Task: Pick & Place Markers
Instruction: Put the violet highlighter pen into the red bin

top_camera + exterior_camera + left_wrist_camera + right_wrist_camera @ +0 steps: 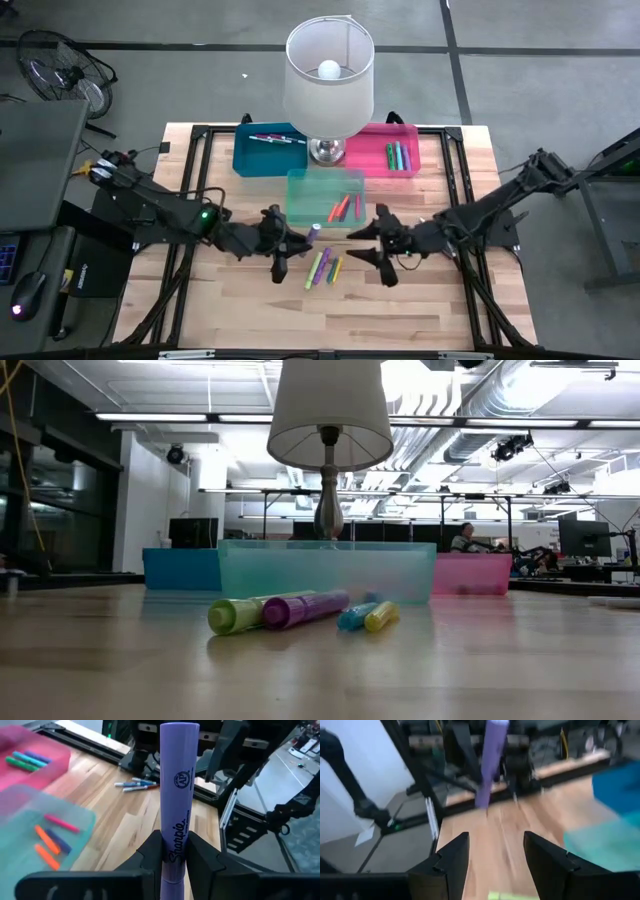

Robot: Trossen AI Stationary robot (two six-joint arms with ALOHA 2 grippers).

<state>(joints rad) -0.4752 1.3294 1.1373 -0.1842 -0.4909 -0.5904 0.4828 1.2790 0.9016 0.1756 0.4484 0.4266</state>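
The left claw (174,855) is clamped on a purple marker (176,795), gripping it low on the barrel so most of its length stands clear ahead of the fingers — a hold that should let the marker pass cleanly to the right claw. From above, this claw (288,245) sits just short of the teal bin (325,182), which already holds a few orange and pink markers, so the teal bin looks the likely destination, though that is only a judgement. The right claw (492,852) has its fingers spread apart and holds nothing; it hangs over the tabletop (420,310) near the loose markers (325,266), probably poised to take the purple marker from the left claw. Those loose ones — green, purple, blue and yellow — lie side by side in front of the teal bin. A blue bin (268,150) and a pink bin (385,150) stand behind it, each with a few markers inside, flanking a lamp (329,75).
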